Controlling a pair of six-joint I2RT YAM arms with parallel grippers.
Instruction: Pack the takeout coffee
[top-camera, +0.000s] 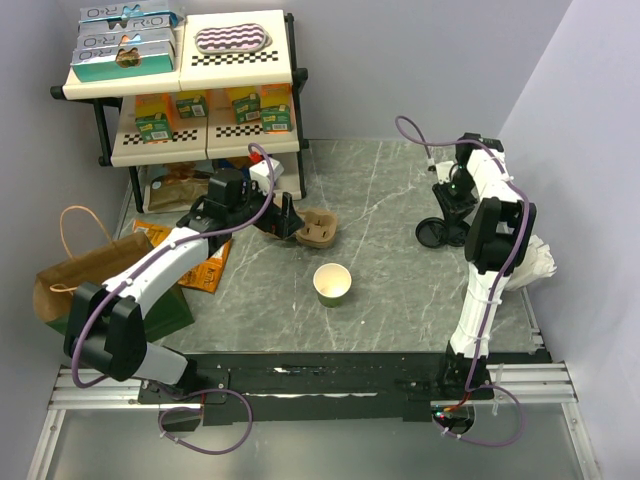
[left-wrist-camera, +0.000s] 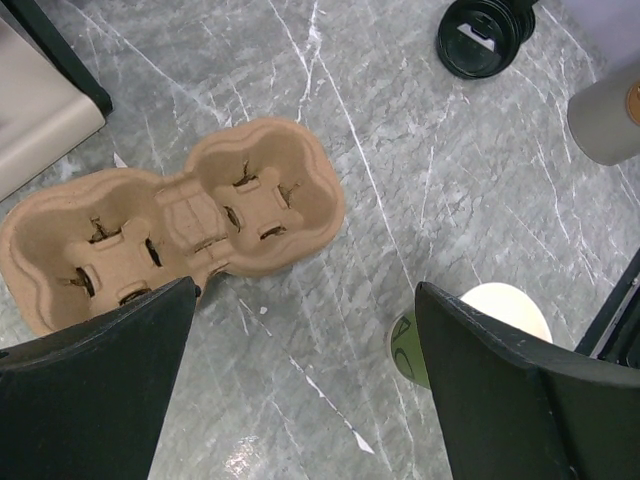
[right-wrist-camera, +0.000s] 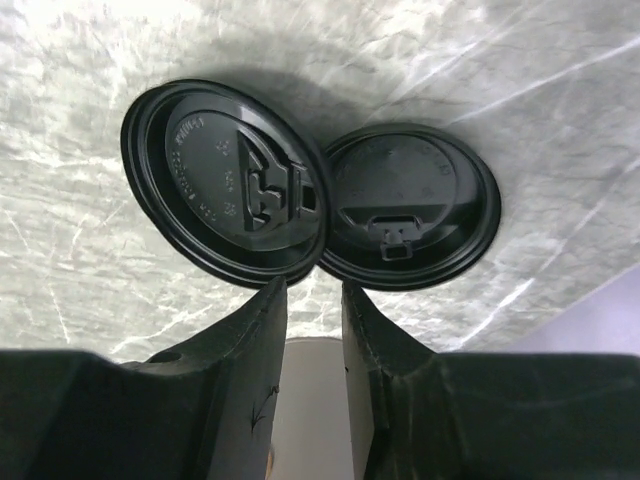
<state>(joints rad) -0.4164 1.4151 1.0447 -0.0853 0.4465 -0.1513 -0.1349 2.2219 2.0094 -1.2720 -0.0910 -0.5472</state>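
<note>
The takeout coffee cup is small and green with a pale cream inside. It stands lidless and upright mid-table. In the left wrist view the cup is partly hidden behind my right finger. My left gripper is wide open and empty, just left of the brown pulp carrier. Two black lids lie side by side on the table. My right gripper hovers at them, jaws a narrow gap apart with nothing between.
A two-tier shelf with boxes stands at the back left. A brown paper bag and snack packets lie left. A white cup stack lies right, by the table's edge. The lids also show in the top view.
</note>
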